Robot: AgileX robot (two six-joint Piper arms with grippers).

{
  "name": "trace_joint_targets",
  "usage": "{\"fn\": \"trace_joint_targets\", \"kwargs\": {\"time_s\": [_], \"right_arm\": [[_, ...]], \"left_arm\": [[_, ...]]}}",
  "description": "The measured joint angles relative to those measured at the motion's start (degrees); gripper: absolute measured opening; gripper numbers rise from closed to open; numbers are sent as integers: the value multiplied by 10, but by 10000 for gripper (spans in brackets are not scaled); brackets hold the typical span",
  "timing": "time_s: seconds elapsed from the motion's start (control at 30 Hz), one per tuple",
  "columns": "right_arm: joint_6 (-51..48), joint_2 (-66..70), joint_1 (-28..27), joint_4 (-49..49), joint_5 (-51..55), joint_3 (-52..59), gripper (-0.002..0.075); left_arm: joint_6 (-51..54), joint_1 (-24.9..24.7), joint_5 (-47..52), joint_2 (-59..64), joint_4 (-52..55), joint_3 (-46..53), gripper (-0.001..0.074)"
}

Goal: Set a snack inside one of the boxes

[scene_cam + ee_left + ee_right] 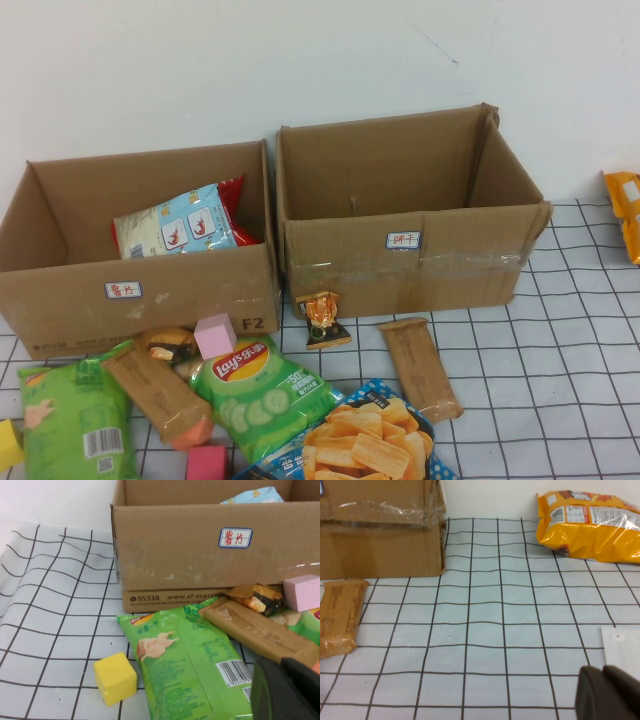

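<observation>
High view shows you two open brown cardboard boxes side by side at the back of the desk [560,330], w/ its white grid-pattern cloth: left box [140,290] already holds a pale-blue snack bag, right box [410,255] looks empty inside. Snacks are piled in front, mostly before the left box: green Lay's chip bag [262,393], light-green chip bag [68,425], tan wrapped biscuit bar [155,393], plus a 2nd tan bar [421,366] lying alone before the right box, long axis running roughly front-to-back. Neither arm shows in the high view. Left hand [285,690] appears only as a dark edge in its wrist cam, hovering just over the light-green bag and near the tan bar; it's closed and empty. Right hand [607,692] likewise a dark edge over bare cloth; closed and empty too. For you, the key relation: the lone tan bar lies off to the right hand's inner side, well apart from it, while the left hand sits right beside the pile, so left arm is prob. nearer a pick.
</observation>
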Motion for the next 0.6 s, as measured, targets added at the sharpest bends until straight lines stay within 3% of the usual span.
{"fn": "trace_joint_targets", "kwargs": {"time_s": [0.6], "right_arm": [[0,0,0,0,0,0,-1]], "left_arm": [[1,0,7,0,3,-1,-1]]}}
